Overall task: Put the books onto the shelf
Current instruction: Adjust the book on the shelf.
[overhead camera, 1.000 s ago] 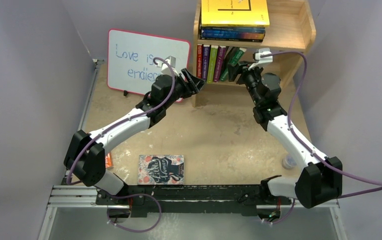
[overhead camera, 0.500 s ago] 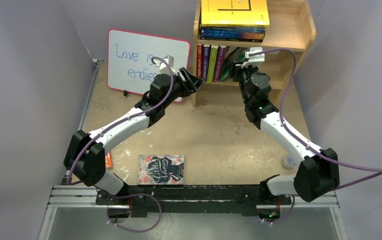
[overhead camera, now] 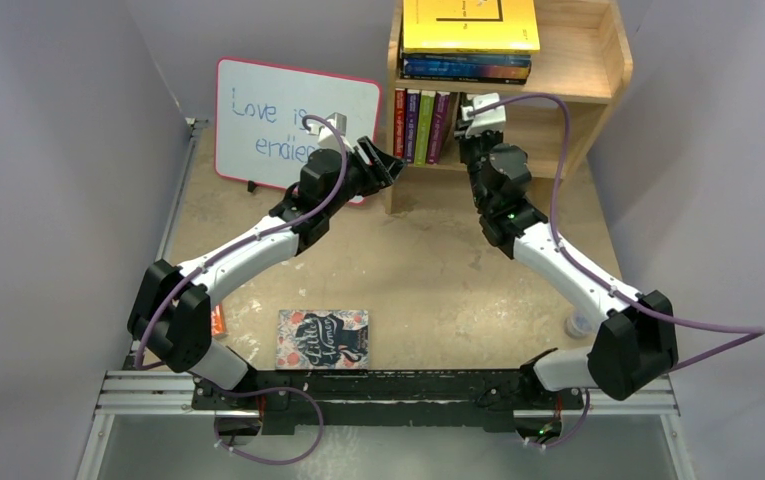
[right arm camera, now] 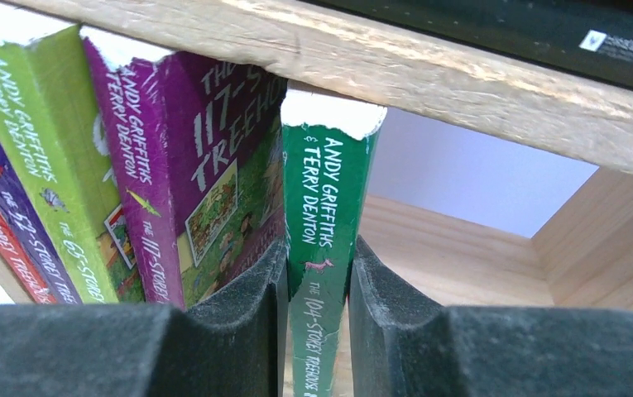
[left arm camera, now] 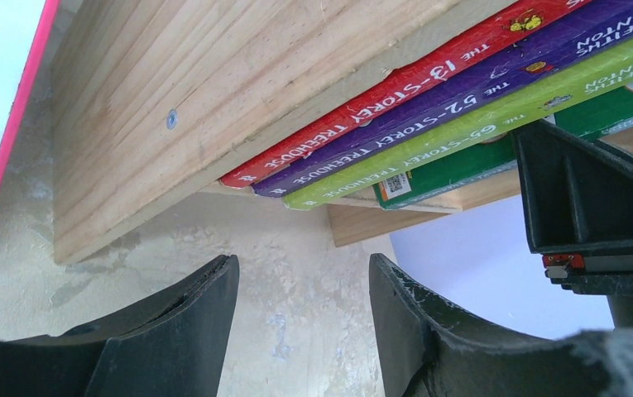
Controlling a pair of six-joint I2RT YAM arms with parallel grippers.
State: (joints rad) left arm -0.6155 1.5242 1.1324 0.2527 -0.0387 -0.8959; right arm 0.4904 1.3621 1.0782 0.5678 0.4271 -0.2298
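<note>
1. The shelf (overhead camera: 598,70) is already holding most of the books: a yellow-topped stack (overhead camera: 469,25) is lying on its upper tier, and a row of spines (overhead camera: 419,125) is standing on the lower one.
2. The right gripper (right arm camera: 317,318) is clamping the green book (right arm camera: 326,248), standing it beside the purple one (right arm camera: 189,182).
3. The left gripper (left arm camera: 303,331) is hanging apart and empty by the shelf's side.
4. The floral book (overhead camera: 323,338) is still lying on the surface (overhead camera: 428,270), with something orange (overhead camera: 218,322) half hidden under the left arm.

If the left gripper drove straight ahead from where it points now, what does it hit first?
Most likely the shelf: its wooden side panel fills the view just beyond the open left gripper, with the upright books behind that. Depth is hard to judge.
</note>
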